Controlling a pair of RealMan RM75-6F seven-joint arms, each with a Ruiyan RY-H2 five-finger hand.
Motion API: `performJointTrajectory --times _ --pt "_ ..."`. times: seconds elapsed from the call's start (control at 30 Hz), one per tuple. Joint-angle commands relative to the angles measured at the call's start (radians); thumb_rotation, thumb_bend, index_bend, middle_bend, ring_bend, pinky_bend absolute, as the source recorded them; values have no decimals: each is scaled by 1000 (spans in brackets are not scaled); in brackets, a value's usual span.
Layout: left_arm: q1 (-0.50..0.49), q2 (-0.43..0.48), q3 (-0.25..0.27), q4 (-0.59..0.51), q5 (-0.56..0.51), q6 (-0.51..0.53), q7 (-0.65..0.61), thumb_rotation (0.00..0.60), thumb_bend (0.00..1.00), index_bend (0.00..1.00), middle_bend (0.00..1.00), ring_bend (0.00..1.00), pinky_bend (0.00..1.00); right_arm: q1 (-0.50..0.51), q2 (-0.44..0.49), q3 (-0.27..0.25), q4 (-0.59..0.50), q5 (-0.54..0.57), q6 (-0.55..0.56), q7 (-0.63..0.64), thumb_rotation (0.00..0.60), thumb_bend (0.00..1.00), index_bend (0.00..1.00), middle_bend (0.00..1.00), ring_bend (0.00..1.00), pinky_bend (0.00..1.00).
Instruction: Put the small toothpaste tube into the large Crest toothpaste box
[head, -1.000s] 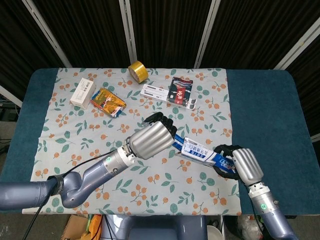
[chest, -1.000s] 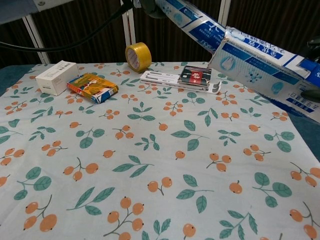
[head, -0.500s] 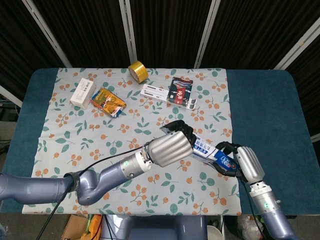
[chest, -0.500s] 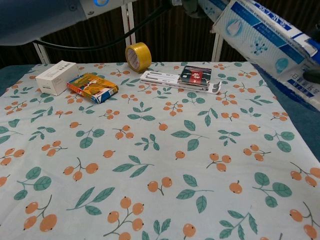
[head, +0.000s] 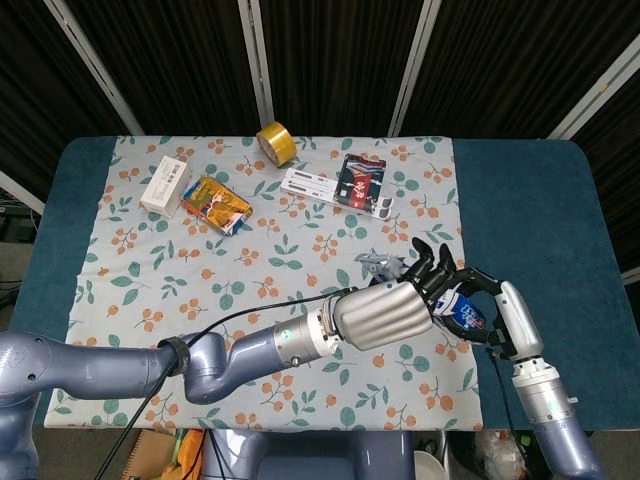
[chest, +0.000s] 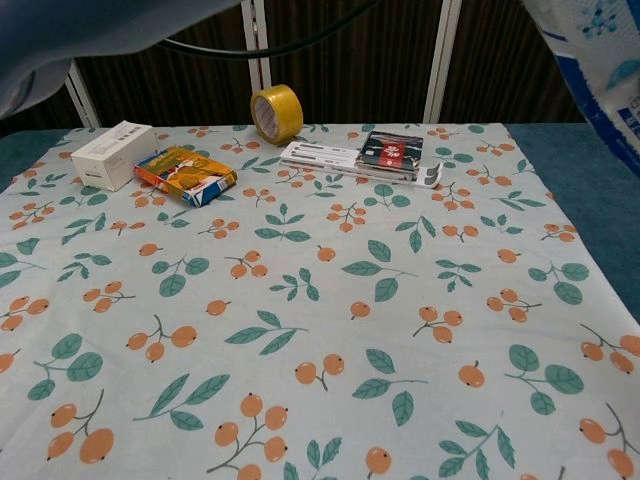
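Head view: high, looking down; chest view: low, forward; both share floral cloth (head: 250, 260)

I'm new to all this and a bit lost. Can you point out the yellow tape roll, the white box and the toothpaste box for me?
yellow tape roll (head: 273, 142), head view, on its outer band.
white box (chest: 112, 153), chest view, on its top face.
toothpaste box (chest: 598, 62), chest view, on its blue and white side.

A blue-topped table (head: 520, 200) under a floral cloth (chest: 300, 300) stands before dark curtains (head: 330, 60) with pale poles.
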Motion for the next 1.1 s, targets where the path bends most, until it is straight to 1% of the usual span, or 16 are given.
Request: performJointTrajectory --times 0.03,0.33,0.5,0.7,0.87,1.1 --pt "-5 -2 -6 3 22 23 -22 600 41 257 261 233 356 -9 -7 10 -3 9 13 36 600 389 532 579 498 458" --pt "-2 29 -18 7 84 86 -81 600 38 255 258 233 342 -18 0 37 -26 64 -1 161 600 389 534 580 498 458" --pt "15 59 -35 -5 91 124 -112 600 38 254 258 233 342 -17 15 51 -33 102 -27 212 600 388 534 580 498 458" --pt "42 108 -34 -28 103 148 -136 600 38 254 258 232 342 -18 28 62 -42 129 -57 267 600 389 534 580 498 458" --pt "94 148 -11 -66 120 201 -162 600 38 254 258 233 342 -23 37 80 -56 150 -72 346 600 389 534 580 498 458" --pt "225 239 58 -118 186 334 -216 600 38 254 258 232 342 -31 71 114 -67 204 -122 491 600 389 534 583 500 458"
